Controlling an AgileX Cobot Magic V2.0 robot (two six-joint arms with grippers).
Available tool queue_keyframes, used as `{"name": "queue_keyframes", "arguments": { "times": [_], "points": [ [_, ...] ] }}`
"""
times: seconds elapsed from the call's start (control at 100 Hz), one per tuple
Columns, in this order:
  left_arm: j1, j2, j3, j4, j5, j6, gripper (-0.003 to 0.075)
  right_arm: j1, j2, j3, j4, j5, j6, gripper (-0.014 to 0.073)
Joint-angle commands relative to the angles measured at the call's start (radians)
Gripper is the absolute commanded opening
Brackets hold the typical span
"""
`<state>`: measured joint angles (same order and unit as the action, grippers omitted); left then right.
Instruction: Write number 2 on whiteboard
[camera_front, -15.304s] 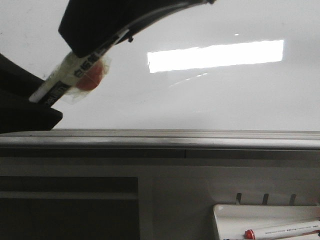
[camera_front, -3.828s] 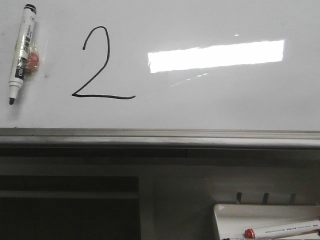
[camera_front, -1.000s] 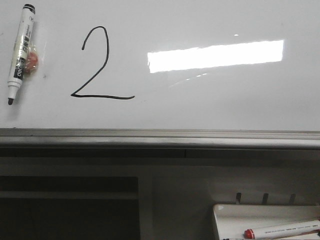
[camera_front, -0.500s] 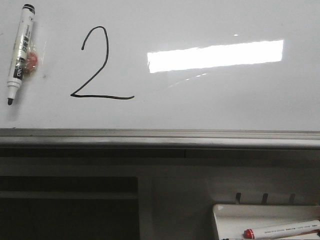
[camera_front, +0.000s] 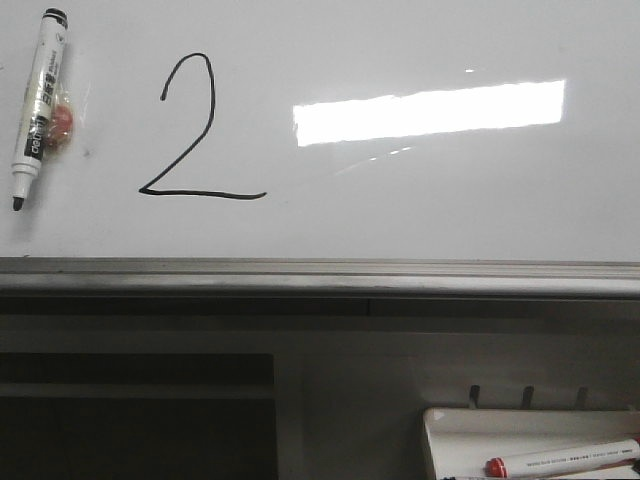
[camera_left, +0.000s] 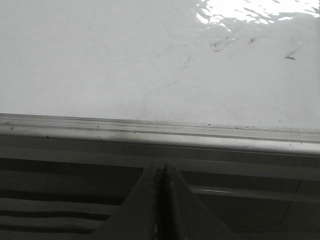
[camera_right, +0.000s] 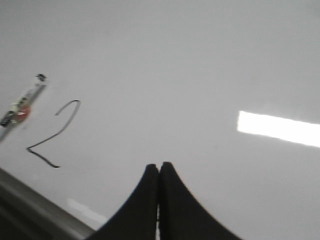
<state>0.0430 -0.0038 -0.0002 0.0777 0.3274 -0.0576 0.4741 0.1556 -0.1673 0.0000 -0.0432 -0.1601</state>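
A thin black number 2 (camera_front: 190, 130) is drawn on the whiteboard (camera_front: 420, 200), left of the bright rectangular reflection. It also shows in the right wrist view (camera_right: 55, 132). A black-tipped marker (camera_front: 35, 105) with a red blob taped to it sticks to the board at the far left, and shows in the right wrist view (camera_right: 20, 107). No gripper shows in the front view. My left gripper (camera_left: 160, 167) is shut and empty, below the board's grey rail (camera_left: 160, 132). My right gripper (camera_right: 159, 166) is shut and empty, in front of bare board.
The whiteboard's grey metal bottom rail (camera_front: 320, 275) runs across the front view. A small white tray (camera_front: 530, 440) at the lower right holds a red-capped marker (camera_front: 560, 460). A dark recess (camera_front: 140, 420) lies under the rail at the lower left.
About fifteen seconds ago an arm held the marker against a blank board. The 2 now stands drawn and the marker rests on the board. Over the last second only a slight view shift.
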Motion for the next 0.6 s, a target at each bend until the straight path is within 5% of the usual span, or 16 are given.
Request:
{"name": "queue_keyframes", "arguments": {
  "times": [0.0, 0.28, 0.59],
  "points": [
    [0.003, -0.028, 0.012, -0.007, -0.065, -0.002, -0.0020, -0.103, 0.010, -0.027, -0.017, -0.073, 0.006, -0.0057],
    [0.003, -0.028, 0.012, -0.009, -0.065, -0.002, -0.0020, -0.382, 0.010, -0.026, -0.017, -0.069, 0.006, -0.0057],
    [0.003, -0.028, 0.012, -0.009, -0.065, -0.002, -0.0020, -0.406, -0.001, 0.104, -0.017, -0.133, 0.006, -0.0057]
  ]
}}
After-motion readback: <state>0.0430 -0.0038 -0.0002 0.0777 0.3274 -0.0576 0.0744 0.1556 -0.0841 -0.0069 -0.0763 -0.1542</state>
